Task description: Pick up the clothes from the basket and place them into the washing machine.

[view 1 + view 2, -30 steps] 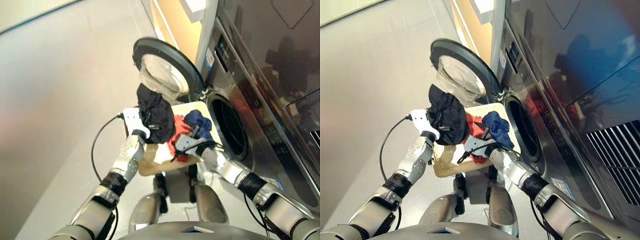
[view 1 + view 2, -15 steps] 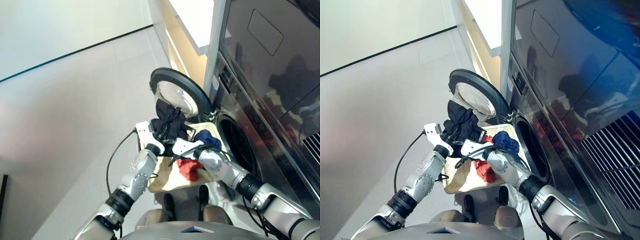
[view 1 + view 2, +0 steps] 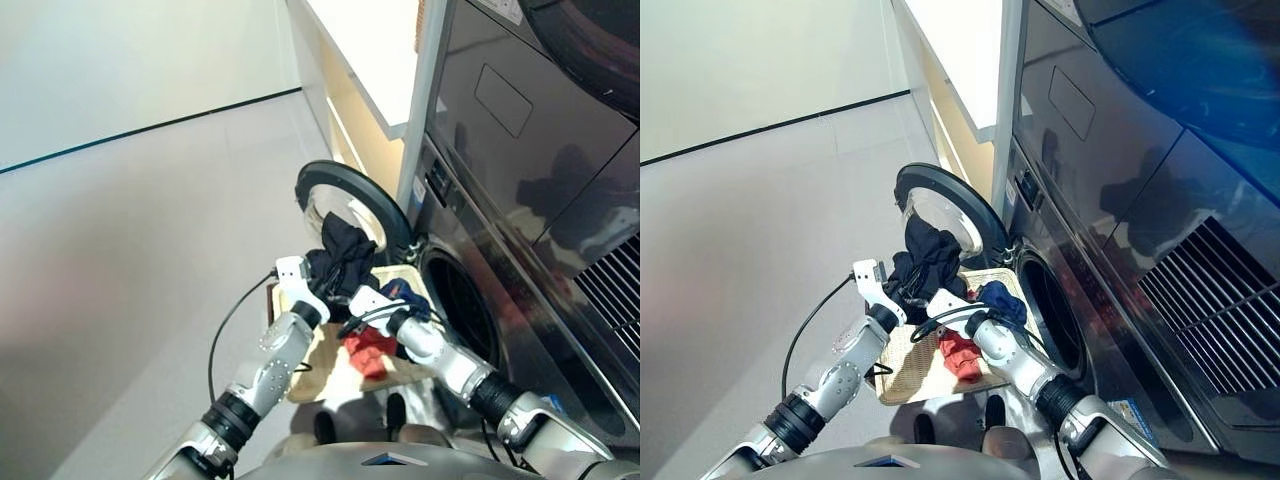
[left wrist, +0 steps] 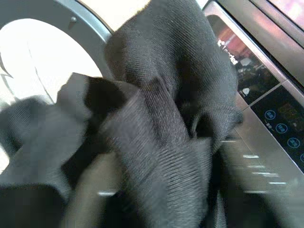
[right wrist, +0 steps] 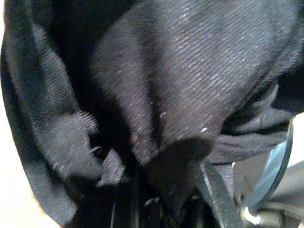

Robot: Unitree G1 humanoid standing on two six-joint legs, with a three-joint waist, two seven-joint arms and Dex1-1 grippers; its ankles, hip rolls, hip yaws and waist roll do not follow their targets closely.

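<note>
Grippers: our left gripper (image 3: 318, 283) is clamped on the black garment (image 3: 341, 257), lifted above the basket (image 3: 312, 372) before the open porthole door (image 3: 352, 203). Our right gripper (image 3: 352, 293) presses into the same cloth; grip undeterminable. Both arms reach forward, converging. Orange-red garment (image 3: 367, 350) and navy garment (image 3: 405, 294) lie in the basket, left of the washing machine (image 3: 470, 310) drum.

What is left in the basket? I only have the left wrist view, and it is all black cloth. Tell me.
Observer: An orange-red garment lies in the basket, with a navy garment at its end by the machine.
Operator: Report the right arm.
Observer: The right gripper is up against the black garment that the left gripper holds above the basket.
Operator: Place the drum.
Observer: The washing machine's drum hole is right of the raised garment and lower.
</note>
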